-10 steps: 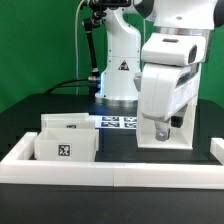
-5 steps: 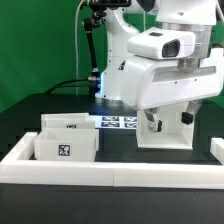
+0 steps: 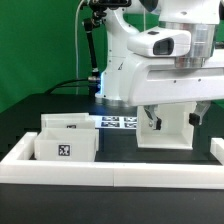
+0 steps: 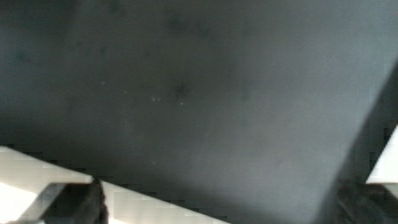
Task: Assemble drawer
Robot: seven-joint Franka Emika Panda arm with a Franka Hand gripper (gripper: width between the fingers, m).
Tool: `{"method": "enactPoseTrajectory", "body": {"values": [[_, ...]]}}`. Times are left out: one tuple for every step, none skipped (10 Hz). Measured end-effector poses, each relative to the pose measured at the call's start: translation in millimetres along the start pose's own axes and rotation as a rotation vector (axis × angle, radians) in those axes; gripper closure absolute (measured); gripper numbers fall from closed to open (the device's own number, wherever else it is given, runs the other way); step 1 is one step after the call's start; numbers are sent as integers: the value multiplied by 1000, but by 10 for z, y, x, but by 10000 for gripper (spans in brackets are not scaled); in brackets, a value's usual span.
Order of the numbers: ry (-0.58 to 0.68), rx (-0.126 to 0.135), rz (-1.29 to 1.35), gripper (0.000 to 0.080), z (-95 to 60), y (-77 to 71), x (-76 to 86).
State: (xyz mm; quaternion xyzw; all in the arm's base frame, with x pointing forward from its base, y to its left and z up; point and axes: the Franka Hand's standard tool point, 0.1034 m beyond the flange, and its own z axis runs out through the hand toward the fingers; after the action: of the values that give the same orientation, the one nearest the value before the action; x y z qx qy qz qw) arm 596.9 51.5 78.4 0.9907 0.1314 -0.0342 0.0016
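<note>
The white drawer casing (image 3: 166,136) stands upright at the exterior view's right, partly hidden behind my arm. Two small white trays sit together at the left: the front tray (image 3: 64,149) shows a square tag, and the back tray (image 3: 66,123) is right behind it. My gripper (image 3: 172,119) hangs just in front of the casing with its fingers (image 3: 150,122) spread wide and nothing between them. The wrist view shows mostly black table, two dark fingers (image 4: 71,204) at the bottom corners and white parts (image 4: 27,170) beside them. The gripper (image 4: 221,206) is open and empty there.
The marker board (image 3: 118,122) lies flat between the trays and the casing. A long low white wall (image 3: 110,172) runs along the table's front edge. The robot base (image 3: 120,75) stands at the back centre.
The hand has lifted and turned in front of the casing, and its fingers now stand side by side across the view. The trays and casing have not moved.
</note>
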Motion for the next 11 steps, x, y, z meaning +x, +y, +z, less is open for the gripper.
{"method": "enactPoseTrajectory", "body": {"values": [[9,-5,32,150,-59,-72,-122],[23,-10,20,150,-129,-165,-260],[25,-12,21,150,-201,-227,-363],[30,-11,30,150,-338,-292,-465],[34,-5,47,150,-466,-354,-557],[41,-5,54,150,-559,-407,-598],[42,-4,56,150,-620,-412,-614],[41,-4,55,150,-591,-407,-614],[39,-3,55,150,-580,-409,-615],[39,-3,55,150,-581,-409,-614],[36,-4,50,150,-576,-386,-620]]}}
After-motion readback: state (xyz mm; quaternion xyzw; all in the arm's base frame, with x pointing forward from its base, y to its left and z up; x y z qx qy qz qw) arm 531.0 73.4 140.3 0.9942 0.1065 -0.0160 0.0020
